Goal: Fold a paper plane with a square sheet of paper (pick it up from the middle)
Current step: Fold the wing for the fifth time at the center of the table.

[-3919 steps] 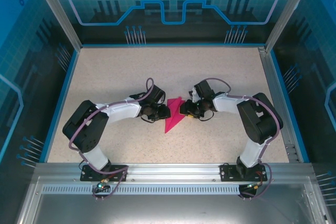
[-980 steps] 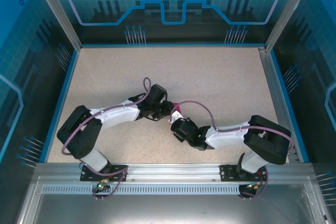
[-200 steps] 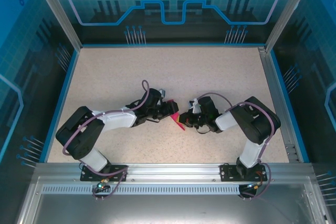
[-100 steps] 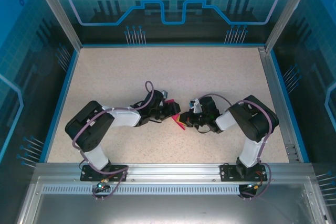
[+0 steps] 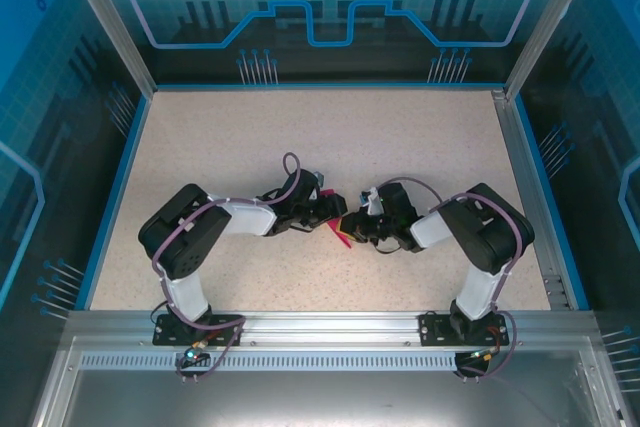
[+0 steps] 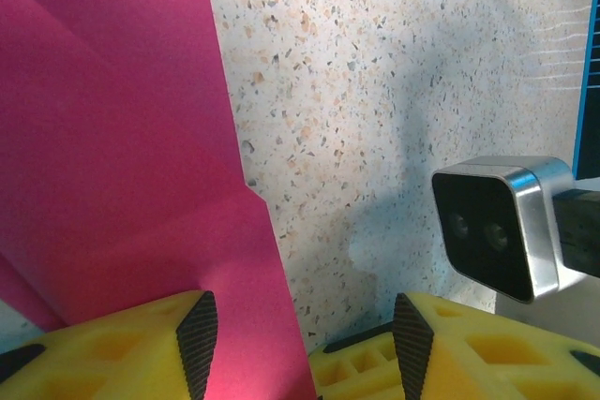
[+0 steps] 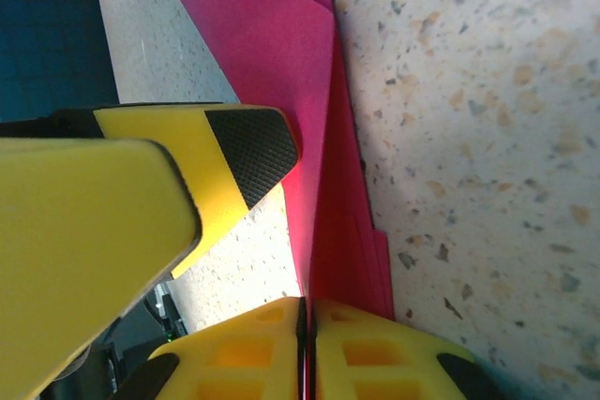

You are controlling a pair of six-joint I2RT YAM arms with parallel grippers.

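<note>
Right jaws: pressed flat together, pinching the layered fold of the magenta-pink paper plane (image 7: 281,35). The crease runs straight out from the seam between the yellow fingers (image 7: 375,362).
Left jaws: standing apart at a medium gap and clamping nothing. The paper's edge enters the gap next to one black ribbed pad (image 6: 199,339). Whether the pad touches the sheet cannot be told.
Beside the left jaws: the silver camera housing (image 6: 497,222) of the opposite wrist, close to the far finger.
Paper plane position: between the two sets of jaws where they meet. It lies low on the speckled beige counter (image 6: 375,63), with its flat panels running away from both.
Done, as judged: the sheet is already reduced to a narrow pointed form. Diagonal creases and stacked layers are visible.
Left, as judged: probably pressing or opening the wing folds, then release. The full outline is hidden by the arms, so this is uncertain.
Count: one paper plane, two arms, two sets of jaws, one counter.
</note>
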